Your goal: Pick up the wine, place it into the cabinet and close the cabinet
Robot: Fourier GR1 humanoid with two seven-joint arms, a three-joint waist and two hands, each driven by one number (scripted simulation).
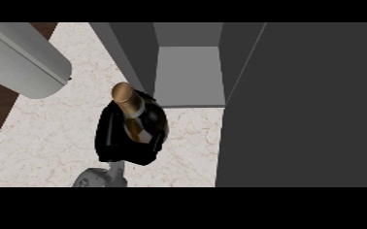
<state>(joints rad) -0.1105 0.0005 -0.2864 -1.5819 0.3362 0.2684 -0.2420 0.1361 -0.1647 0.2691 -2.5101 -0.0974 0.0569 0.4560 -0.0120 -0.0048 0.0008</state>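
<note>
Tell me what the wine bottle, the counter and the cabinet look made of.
Wine bottle: dark glass by its glossy black body, with what looks like gold foil on the neck. Counter: pale marble-like stone, faint reddish veins. Cabinet: flat matt grey panels, perhaps painted wood or laminate; cannot tell which.

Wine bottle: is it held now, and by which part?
Yes. The hand holds the wine bottle by its dark body; the gold neck is free.

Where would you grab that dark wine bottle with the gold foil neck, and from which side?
Around the wide body of the dark wine bottle, from its left, as the black left hand does: the gold neck tapers, and the grey cabinet stands right of it.
</note>
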